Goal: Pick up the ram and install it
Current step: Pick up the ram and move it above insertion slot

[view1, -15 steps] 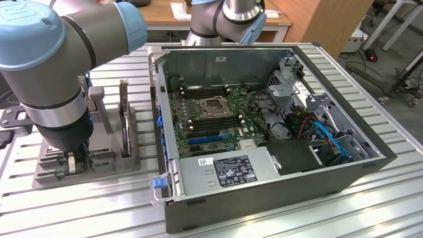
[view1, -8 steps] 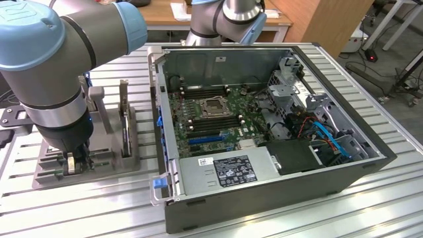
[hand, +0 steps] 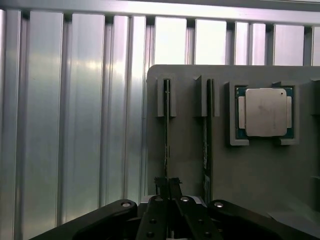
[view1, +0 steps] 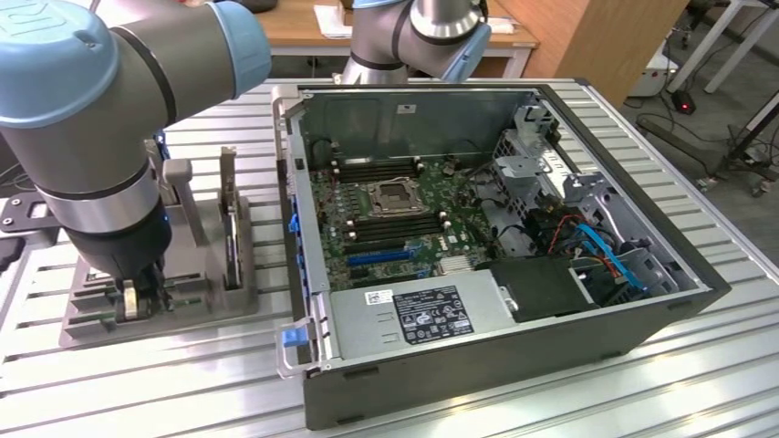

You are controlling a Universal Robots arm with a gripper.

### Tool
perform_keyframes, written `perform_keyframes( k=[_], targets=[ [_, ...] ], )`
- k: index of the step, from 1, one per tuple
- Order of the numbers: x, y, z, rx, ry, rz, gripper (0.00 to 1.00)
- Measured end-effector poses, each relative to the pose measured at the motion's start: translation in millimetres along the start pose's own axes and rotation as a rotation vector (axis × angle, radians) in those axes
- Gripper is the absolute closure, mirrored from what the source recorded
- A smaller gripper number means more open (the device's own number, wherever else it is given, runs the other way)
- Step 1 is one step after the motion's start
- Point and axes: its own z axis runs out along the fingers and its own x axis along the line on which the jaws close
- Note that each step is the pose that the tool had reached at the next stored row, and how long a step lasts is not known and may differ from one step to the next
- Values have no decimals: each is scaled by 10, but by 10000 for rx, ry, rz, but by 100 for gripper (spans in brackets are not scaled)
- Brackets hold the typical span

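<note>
The pincer (hand: 167,184) is pressed together on the ram (hand: 166,130), pinching the thin stick where it stands on edge in its slot of the grey holder (hand: 187,150). A second stick (hand: 206,145) stands in the neighbouring slot, just beside it (untouched). The square silver processor (hand: 265,112) lies in its own recess of the same holder. In the exterior view the holder sits on the ribbed counter (view1: 122,388) at about eight o'clock, and the open computer case (view1: 512,356) stands at its three o'clock.
</note>
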Motion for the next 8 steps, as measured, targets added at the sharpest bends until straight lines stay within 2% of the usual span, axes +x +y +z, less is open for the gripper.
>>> perform_keyframes(
  k=[8],
  targets=[
    [-3,6,-93,1,-1,0,89]
  ],
)
